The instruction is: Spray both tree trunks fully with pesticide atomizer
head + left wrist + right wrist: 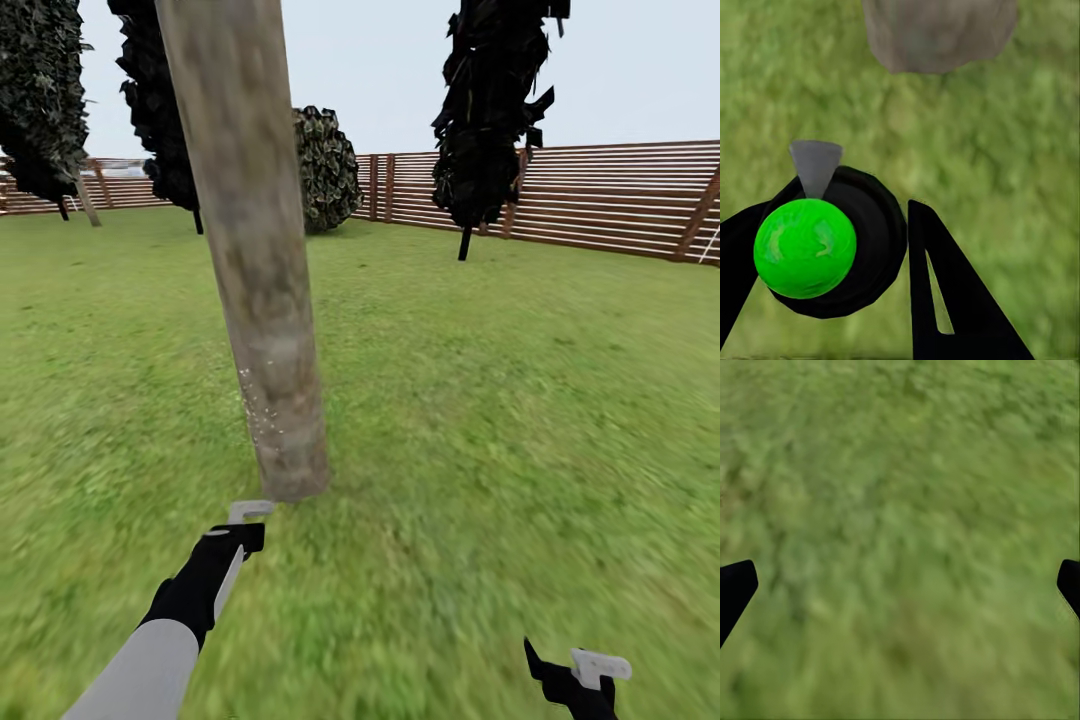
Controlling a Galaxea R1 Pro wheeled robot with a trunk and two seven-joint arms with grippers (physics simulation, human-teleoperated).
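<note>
A thick, pale grey-beige mottled tree trunk (262,300) rises from the lawn just ahead; a few pale specks dot its lower part. My left gripper (240,535) sits low in front of the trunk's base, shut on the pesticide atomizer (248,510), whose pale grey head pokes toward the trunk. In the left wrist view the atomizer (817,247) shows a black body, a green top and a grey nozzle, held between the black fingers (945,300), with the trunk base (937,34) beyond. A second pale-trunked tree (88,200) stands far left. My right gripper (580,675) hangs open over grass (900,472).
Two thin black-trunked dark trees (490,120) (160,100) and a round dark bush (325,165) stand toward the back. A brown slat fence (600,195) closes the far side. Green lawn (500,450) spreads wide to the right of the trunk.
</note>
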